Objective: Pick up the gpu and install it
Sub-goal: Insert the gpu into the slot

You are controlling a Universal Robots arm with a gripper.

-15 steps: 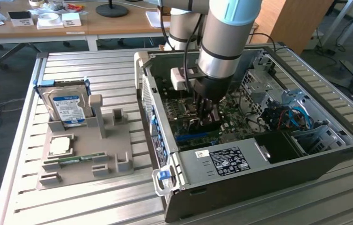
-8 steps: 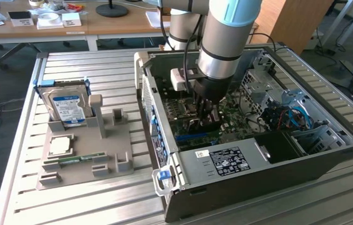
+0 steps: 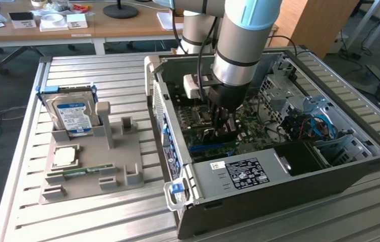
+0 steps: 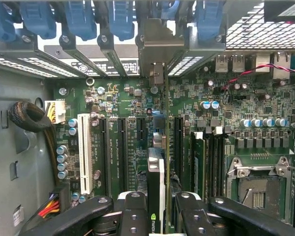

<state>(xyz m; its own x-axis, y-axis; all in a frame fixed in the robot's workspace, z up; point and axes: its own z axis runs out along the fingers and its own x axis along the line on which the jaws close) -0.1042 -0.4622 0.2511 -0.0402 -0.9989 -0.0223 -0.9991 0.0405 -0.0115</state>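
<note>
While pinching the gpu (image 4: 156,169) edge-on, holds hand (image 4: 157,209) upright in line with motherboard (image 4: 118,98) slots inside the case (image 3: 244,201), near the centre of the exterior view, for straight seating.

Silver-grey arm (image 3: 240,45), pale blue joint cap (image 3: 254,12), black gripper (image 4: 160,209), round screws (image 4: 135,195)

Exterior high, oblique; wrist close; share motherboard (image 4: 113,98).

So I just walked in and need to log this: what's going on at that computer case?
The robot's gripper is inside the open computer case, shut on the gpu, holding it edge-on over the expansion slots of the motherboard. Whether it is seated I cannot tell. The hard drive stands in the grey holder outside.
</note>
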